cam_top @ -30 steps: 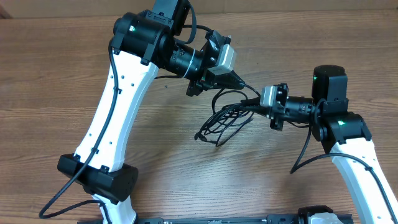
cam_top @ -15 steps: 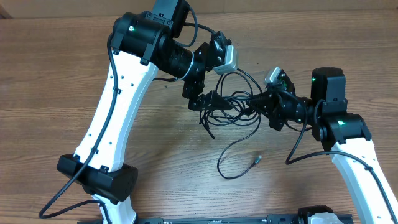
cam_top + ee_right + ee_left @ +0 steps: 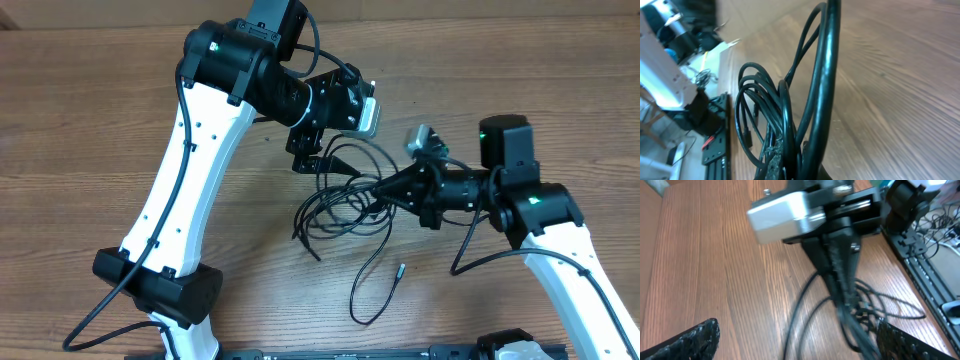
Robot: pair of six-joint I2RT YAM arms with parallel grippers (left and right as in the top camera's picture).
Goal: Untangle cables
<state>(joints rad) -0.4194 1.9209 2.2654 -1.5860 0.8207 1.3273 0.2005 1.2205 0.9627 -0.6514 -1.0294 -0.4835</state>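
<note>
**Black cords pinched in the right gripper at mid-table**

Black and thin, the tangled bundle of flexible cables (image 3: 335,208) sits just below the centre of the overhead frame, over the brown wood-grain table (image 3: 80,130). The right gripper (image 3: 385,190) reaches in from the right, its jaws pressed together on several strands; its wrist view shows the loops (image 3: 812,95) bunched right at the fingers. The left gripper (image 3: 320,155) hangs just above and to the left of the bundle, jaws spread wide with black cord between them. In its own view, its textured black fingertips (image 3: 687,340) stand far apart in the bottom corners. One loose strand trails towards the lower centre and ends in a small metal-tipped plug (image 3: 399,268) lying on the wood.
</note>
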